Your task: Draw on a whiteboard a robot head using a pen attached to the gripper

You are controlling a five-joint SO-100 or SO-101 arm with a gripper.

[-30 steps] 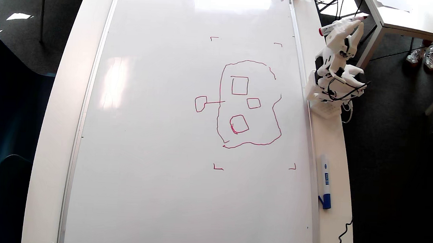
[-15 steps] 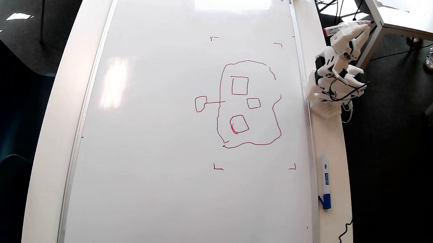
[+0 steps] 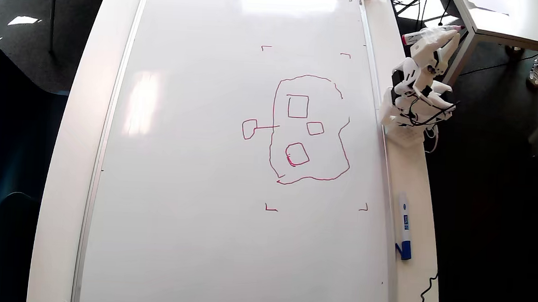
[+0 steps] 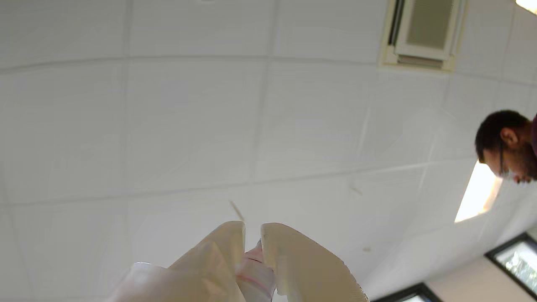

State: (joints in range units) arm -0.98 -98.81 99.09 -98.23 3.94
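On the whiteboard (image 3: 231, 167), toward its right edge, the red robot head (image 3: 309, 129) looks nearly finished: outline, two eyes, mouth, side antenna. Off past the board's top-right corner, the gripper (image 3: 445, 35) points away with its jaws clamped around the red pen (image 3: 429, 34). Wrist view's mostly ceiling, and a gap on the outline's right side seems left to draw.

The arm (image 3: 415, 92) is built of white printed plastic segments with angular, faceted shells; black cables (image 3: 429, 115) loop around its lower joints; its claw (image 4: 253, 235) ends in two cream-white, smooth, tapered fingers (image 4: 302, 260) with rounded tips.
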